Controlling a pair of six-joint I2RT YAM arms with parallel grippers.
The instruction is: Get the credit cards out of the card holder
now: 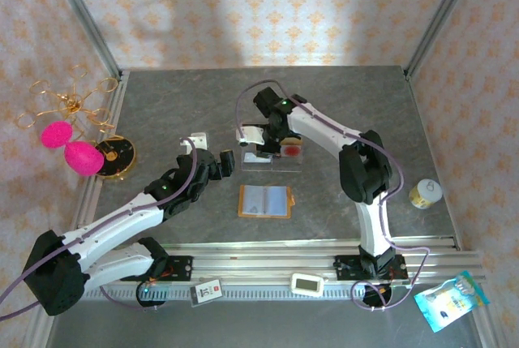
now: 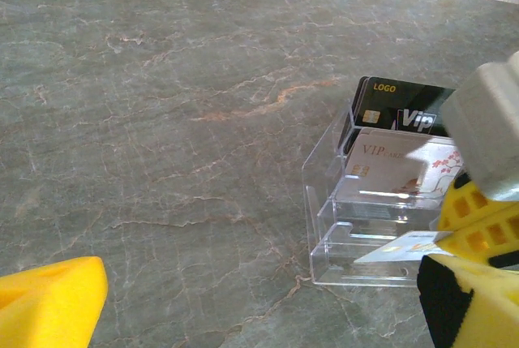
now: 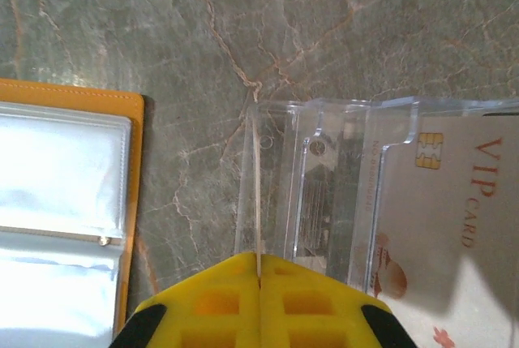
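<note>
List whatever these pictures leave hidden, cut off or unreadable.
- Thin card in the right tool: the right wrist view shows it edge-on, face unseen.
- Card holder: cut by the right wrist view's left edge, pockets washed by glare; top view too small to tell whether it holds cards.
- Black card: lettering partly behind a grey block, left wrist view.
- Acrylic tray: top view, largely under the right arm.

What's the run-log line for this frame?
left end effector: open | right end effector: shut on credit card, at lowest tier of clear acrylic tray | card holder: lying open
</note>
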